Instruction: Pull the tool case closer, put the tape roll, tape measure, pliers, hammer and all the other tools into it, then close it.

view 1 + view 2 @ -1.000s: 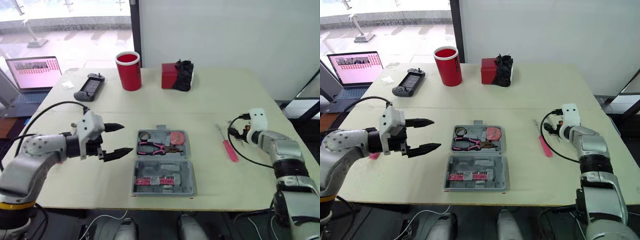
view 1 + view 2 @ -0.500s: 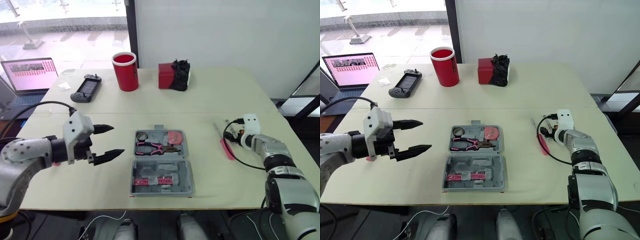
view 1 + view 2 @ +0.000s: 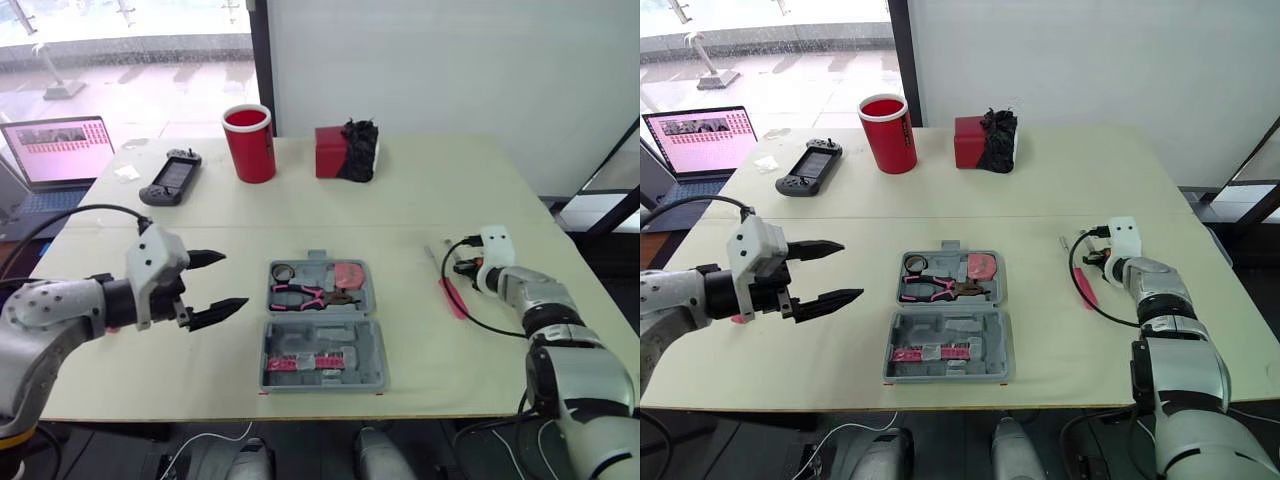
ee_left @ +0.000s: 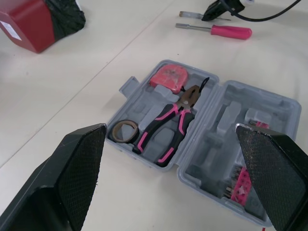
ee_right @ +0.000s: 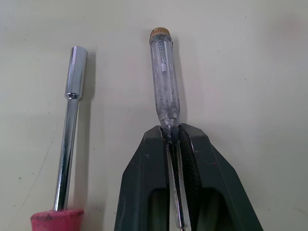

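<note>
Right wrist view: my right gripper clamped on clear screwdriver shaft, long axis in line w/ my grip; pink driver parallel, just beside.
Case: tool case open mid-table, to my left; open room btwn.
L arm: left gripper spread wide, empty, left of case.

bare table beside tool case

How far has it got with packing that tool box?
Roughly midway. Done: the tape roll, pliers and tape measure lie in the open tool case. In hand: the right gripper is shut on a clear-handled screwdriver out on the table, to the case's right; the left gripper hangs open on the other side. Left: that screwdriver, the pink-handled driver beside it, the hammer by the left arm, then closing the case.
</note>
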Controlling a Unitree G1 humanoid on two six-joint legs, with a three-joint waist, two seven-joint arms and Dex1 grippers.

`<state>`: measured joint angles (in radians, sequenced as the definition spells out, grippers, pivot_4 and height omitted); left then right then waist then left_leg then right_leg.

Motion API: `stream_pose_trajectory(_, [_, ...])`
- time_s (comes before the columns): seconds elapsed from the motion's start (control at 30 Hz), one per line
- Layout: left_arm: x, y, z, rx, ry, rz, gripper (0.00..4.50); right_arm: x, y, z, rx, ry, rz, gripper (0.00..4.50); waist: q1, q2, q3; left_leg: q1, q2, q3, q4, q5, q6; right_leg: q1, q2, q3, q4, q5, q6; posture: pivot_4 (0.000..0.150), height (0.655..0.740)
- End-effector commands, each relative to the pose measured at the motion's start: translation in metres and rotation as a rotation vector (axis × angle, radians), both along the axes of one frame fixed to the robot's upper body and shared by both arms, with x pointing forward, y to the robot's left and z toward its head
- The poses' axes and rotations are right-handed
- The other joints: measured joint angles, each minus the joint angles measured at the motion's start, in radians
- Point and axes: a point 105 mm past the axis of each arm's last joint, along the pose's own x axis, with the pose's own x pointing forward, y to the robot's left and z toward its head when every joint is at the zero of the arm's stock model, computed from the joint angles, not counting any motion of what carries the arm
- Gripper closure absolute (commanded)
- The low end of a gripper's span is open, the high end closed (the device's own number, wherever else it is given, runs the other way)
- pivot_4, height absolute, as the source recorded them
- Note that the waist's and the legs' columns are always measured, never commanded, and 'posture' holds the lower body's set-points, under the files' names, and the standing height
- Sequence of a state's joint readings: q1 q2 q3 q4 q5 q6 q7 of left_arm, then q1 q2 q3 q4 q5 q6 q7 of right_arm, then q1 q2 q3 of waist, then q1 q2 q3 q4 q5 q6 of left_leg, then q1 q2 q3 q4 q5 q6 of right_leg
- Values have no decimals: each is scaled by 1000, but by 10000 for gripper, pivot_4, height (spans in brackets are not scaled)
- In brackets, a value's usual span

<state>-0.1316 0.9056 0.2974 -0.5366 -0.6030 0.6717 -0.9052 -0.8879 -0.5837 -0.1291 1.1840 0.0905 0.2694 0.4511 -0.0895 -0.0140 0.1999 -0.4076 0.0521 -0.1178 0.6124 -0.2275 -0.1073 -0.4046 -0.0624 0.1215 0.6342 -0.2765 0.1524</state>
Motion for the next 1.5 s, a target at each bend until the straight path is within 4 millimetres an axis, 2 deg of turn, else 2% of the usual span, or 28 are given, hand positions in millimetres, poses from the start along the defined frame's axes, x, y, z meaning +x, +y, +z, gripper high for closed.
stream_pose_trajectory(0.03, [-3,-3,6,12,-31,-13,0,1,-5,10,-17,-22,8,44545,-4,0,0,0,0,0,0,0,0,0,0,0,0,0,0,1500,7400])
stream_pose_trajectory(0.17, [-4,-2,2,33,-14,-26,0,3,-7,22,-1,-62,19,44545,-9,0,0,0,0,0,0,0,0,0,0,0,0,0,0,1500,7400])
stream_pose_trajectory(0.33, [2,-3,0,25,1,-63,0,1,-1,54,14,-129,131,44545,-8,2,1,0,0,0,0,0,0,0,0,0,0,0,0,1500,7400])
stream_pose_trajectory(0.4, [6,-9,-6,18,24,-102,0,-10,20,69,34,-157,258,44545,-6,2,1,0,0,0,0,0,0,0,0,0,2,0,1,1500,7400])
stream_pose_trajectory(0.47, [10,-13,-12,11,42,-131,0,-28,41,74,20,-152,357,44545,-1,2,1,1,0,-1,0,0,0,0,0,0,3,1,2,1500,7400])
stream_pose_trajectory(0.6, [18,-21,-20,3,66,-191,0,-62,70,75,45,-130,391,44545,6,2,1,1,0,-1,0,0,0,-2,0,0,9,0,3,1500,7400])
stream_pose_trajectory(0.73, [25,-29,-24,-7,75,-239,0,-85,83,66,84,-102,376,44545,20,2,1,2,0,-1,3,0,0,-3,1,0,12,0,2,1500,7400])
stream_pose_trajectory(0.83, [30,-38,-29,-9,90,-288,0,-109,97,41,119,-41,371,44545,27,1,0,1,0,-1,3,1,1,-3,1,0,12,-2,0,1500,7400])
stream_pose_trajectory(0.93, [35,-41,-31,-6,91,-307,0,-124,107,20,139,-1,346,44545,29,2,0,1,0,-1,2,1,1,-3,1,0,12,-2,1,1500,7400])
stream_pose_trajectory(1.13, [36,-43,-33,6,85,-332,0,-135,101,-15,74,34,290,44545,20,1,0,1,0,-1,2,1,1,-3,1,0,13,-2,0,1500,7400])
stream_pose_trajectory(1.33, [41,-33,-33,31,65,-303,0,-141,93,-29,76,55,273,44545,21,1,0,1,0,-1,2,1,1,-3,1,0,13,-2,0,1500,7400])
stream_pose_trajectory(1.43, [40,-32,-34,32,64,-297,0,-140,89,-25,73,47,291,31832,22,1,0,1,0,-1,2,1,1,-3,1,0,13,-2,0,1500,7400])
stream_pose_trajectory(1.5, [39,-32,-35,29,64,-292,0,-139,88,-13,83,33,320,21760,22,1,0,1,0,-1,3,1,1,-3,1,0,13,-2,0,1500,7400])
